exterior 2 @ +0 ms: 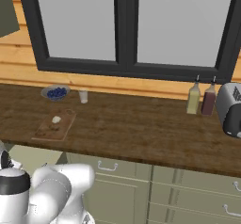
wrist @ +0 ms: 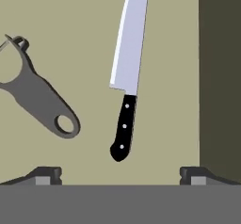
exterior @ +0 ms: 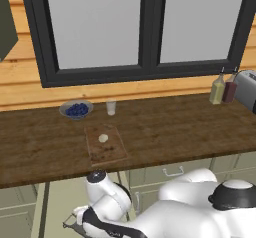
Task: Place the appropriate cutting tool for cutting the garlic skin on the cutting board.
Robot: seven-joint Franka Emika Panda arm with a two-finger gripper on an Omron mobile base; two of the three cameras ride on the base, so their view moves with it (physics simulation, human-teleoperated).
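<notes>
The gripper [wrist: 120, 176] is wide open w/ nothing in it, over a plain beige surface where the knife [wrist: 126, 72] lies beside a grey peeler [wrist: 37, 96]. On the dark wood counter [exterior: 175, 127] under the window [exterior: 142, 27], the garlic [exterior: 103, 138] sits on the board [exterior: 105, 144], near a bowl [exterior: 76, 110] & a glass [exterior: 111, 107]

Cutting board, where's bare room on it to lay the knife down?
The cutting board is bare on its near half, toward the counter edge. The garlic takes the far middle. Behind the board, the blueberry bowl and glass crowd the counter.
</notes>
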